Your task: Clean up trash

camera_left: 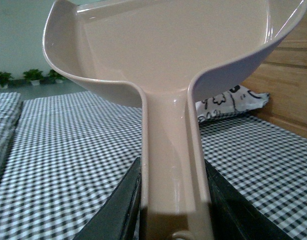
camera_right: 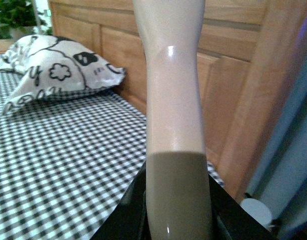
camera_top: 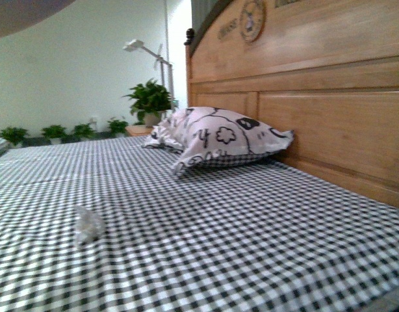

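Front view has the trash (camera_top: pixel 88 225) sitting out in the open on the checked bedsheet (camera_top: pixel 251 247), off to the robot's left and well apart from the pillow (camera_top: pixel 216 140) up by the wooden headboard (camera_top: pixel 329 117). It's just a tiny crumpled whitish scrap with nothing touching it. Neither arm shows up in that shot.

Left wrist view: the left gripper (camera_left: pixel 176 207) is clamped on the handle of the pinkish-beige dustpan (camera_left: pixel 168 45), dark jaws pressed against both sides, pan held up clear of the sheet. Can't see the scrap from there, since the pan blocks most of the view.

Right wrist view: the right gripper (camera_right: pixel 178 210) is squeezed around a beige brush handle (camera_right: pixel 173 100). The bristles are out of frame, so I'm calling it the brush from the handle alone.

My read: both tools are in hand and the sweeping hasn't started, so this is the approach step. Next, I'd say the pan lip needs to go down flat on the sheet just beside the scrap, with the brush coming in from the opposite side to push it in. The scrap looks super light, so a gentle stroke seems wise, and the soft fabric might bunch up under the pan edge.
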